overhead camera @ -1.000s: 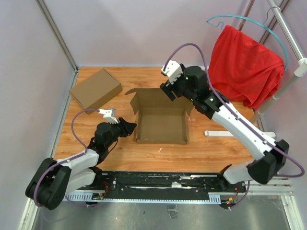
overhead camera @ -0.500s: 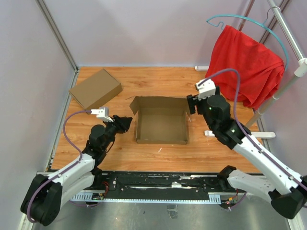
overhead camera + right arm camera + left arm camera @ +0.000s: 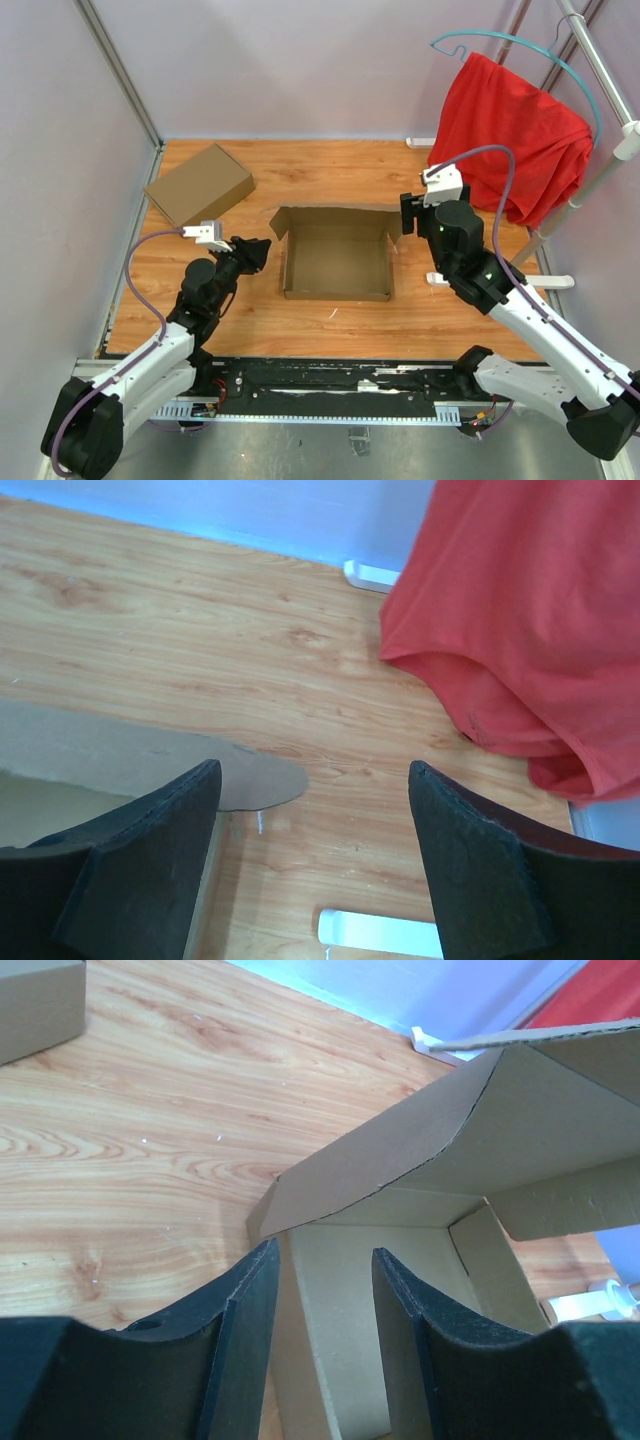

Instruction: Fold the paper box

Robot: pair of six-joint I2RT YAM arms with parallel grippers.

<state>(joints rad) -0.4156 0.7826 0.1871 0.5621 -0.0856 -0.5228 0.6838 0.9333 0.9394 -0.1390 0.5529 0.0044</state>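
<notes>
Wooden counter (image 3: pixel 300 170), seen from above: the paper box (image 3: pixel 335 262) sits open at its centre, with the left pincer (image 3: pixel 262 247) at its left wall and the right pincer (image 3: pixel 405 214) beside its far right corner. Left wrist view: jaws parted astride the wall's edge, not pinching. Right wrist view: jaws wide and empty. With nothing bracing it, the light box may slide or buckle if pushed.

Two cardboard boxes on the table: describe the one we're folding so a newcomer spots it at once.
On the wooden table, look to the middle. The paper box sits there, shallow, with flaps out at its far corners. Unlike the closed box at far left, its top is open.
</notes>
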